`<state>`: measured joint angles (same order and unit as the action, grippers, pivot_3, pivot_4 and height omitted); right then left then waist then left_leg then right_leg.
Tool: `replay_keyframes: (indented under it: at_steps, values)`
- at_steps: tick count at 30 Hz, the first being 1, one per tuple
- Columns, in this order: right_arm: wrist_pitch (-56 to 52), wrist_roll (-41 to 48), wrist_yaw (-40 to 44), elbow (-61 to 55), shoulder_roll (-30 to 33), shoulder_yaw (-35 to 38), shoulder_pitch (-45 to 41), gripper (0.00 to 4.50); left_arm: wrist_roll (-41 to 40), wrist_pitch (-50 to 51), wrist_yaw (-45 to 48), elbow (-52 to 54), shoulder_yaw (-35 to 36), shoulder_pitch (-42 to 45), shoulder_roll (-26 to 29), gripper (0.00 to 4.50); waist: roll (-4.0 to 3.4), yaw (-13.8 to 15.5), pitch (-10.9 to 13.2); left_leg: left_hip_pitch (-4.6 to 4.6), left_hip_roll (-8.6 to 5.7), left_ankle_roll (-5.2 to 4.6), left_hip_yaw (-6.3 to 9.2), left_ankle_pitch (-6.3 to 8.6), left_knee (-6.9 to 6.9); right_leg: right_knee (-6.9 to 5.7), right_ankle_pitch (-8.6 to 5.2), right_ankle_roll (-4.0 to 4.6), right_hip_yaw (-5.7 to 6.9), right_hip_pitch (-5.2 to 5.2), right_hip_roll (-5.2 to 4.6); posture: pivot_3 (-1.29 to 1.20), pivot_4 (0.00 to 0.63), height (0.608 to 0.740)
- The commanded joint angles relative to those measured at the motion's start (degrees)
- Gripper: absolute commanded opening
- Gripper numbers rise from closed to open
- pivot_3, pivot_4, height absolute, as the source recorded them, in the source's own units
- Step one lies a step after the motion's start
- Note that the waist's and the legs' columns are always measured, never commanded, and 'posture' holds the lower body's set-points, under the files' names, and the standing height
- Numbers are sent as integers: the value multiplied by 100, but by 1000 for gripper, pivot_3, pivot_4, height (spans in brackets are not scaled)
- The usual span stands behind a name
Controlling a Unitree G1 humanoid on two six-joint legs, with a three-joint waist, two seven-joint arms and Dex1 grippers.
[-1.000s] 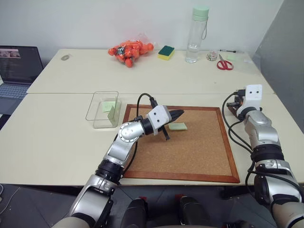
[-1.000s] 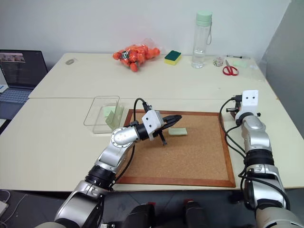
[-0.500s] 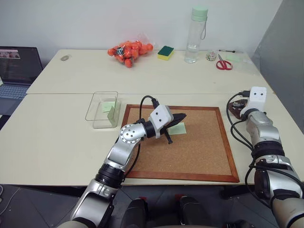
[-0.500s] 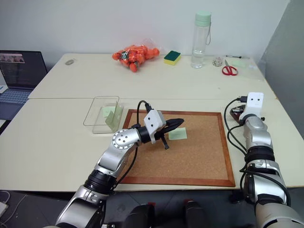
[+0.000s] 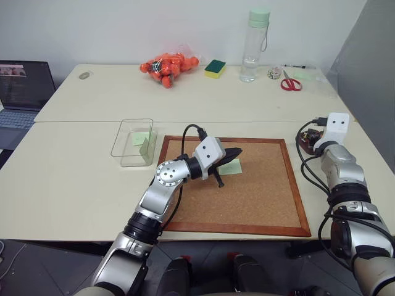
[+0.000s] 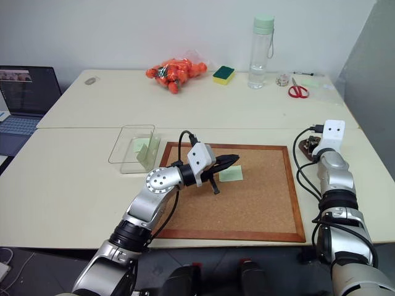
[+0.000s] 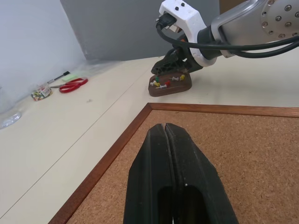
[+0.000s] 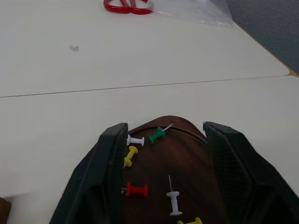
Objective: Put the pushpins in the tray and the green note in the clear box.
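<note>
1. We saw the left gripper (image 5: 233,152) over the corkboard (image 5: 259,197), fingers pressed together, nothing between them. Left wrist view confirmed: both black fingers (image 7: 161,177) met along one seam above the cork.
2. The green note (image 5: 231,166) lay flat on the corkboard, just under and beside the left gripper tip, at about 12 o'clock of the board's centre. We couldn't tell if the tip touched the paper.
3. The right gripper (image 8: 161,140) had its fingers apart, one on either side of the tray (image 8: 187,163), at about 3 o'clock from the board, just off its far right corner. No pin between the fingers.
4. Pins in the tray per right wrist view: green pushpin (image 8: 158,136) near the far rim, red pushpin (image 8: 137,189) closer to the wrist, plus white pins (image 8: 174,201) and yellow pins (image 8: 130,156). Pins looked loose on the dish floor.
5. The clear box (image 5: 134,142) sat on the table (image 5: 74,179) at about 9 o'clock from the board, just off its far left corner, w/ pale green slips inside.
6. Far side of the table, approx 12 o'clock: bag of orange items (image 5: 168,66), sponge (image 5: 215,68), bottle (image 5: 255,44), scissors (image 5: 291,82). Laptop (image 5: 21,89) at approx 10 o'clock.
</note>
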<state>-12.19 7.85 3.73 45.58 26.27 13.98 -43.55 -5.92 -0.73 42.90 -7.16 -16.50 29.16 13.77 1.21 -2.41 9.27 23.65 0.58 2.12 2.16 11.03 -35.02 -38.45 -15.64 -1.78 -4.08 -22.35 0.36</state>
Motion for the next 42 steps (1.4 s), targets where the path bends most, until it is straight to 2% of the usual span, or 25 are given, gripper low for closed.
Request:
replay_keyframes:
  at_steps: [1,4,11,16,27,30,40,42]
  values:
    - [96,-10,-4,-184,111,87,-22,3926,-51,-24,-20,162,180,42,41,0,0,0,0,0,0,0,0,0,0,0,0,0,0,0,0,0,150,740]
    - [153,-70,144,-576,112,-34,144,4462,-88,63,-46,114,324,-38,162,0,0,-3,0,-1,0,0,-1,0,0,-1,-1,0,-1,0,0,0,150,740]
    - [75,133,1342,-2717,111,-549,1153,4462,-468,596,274,82,830,-425,708,0,-1,-69,0,-7,8,0,3,0,2,-16,-13,-2,1,-3,2,0,150,740]
    - [-158,437,2332,-4102,143,-942,1884,4462,-875,1102,483,149,1124,-662,862,0,-1,-71,1,-10,14,0,10,0,0,-22,-24,-17,5,-1,0,0,150,740]
    - [-489,586,3296,-5337,147,-1643,2630,4462,-1369,2103,836,223,1145,-753,852,0,-1,-47,1,-13,12,0,10,0,-2,-24,-26,-18,8,1,-2,0,150,740]
    - [-500,516,3315,-5372,100,-1721,2697,4500,-1407,2229,917,142,1115,-689,805,506,0,-50,1,-14,11,1,11,0,-2,-24,-27,-18,9,1,-2,0,150,740]
    - [-506,425,3175,-5359,-16,-1717,2713,4500,-1513,2633,843,102,1126,-517,597,2584,0,-44,1,-14,10,1,11,0,-2,-24,-27,-18,9,1,-1,0,150,740]
    - [-508,407,3162,-5399,-38,-1746,2744,4500,-1563,2766,804,110,1170,-505,567,2584,0,-44,2,-14,10,1,11,0,-2,-23,-27,-18,9,1,-1,0,150,740]
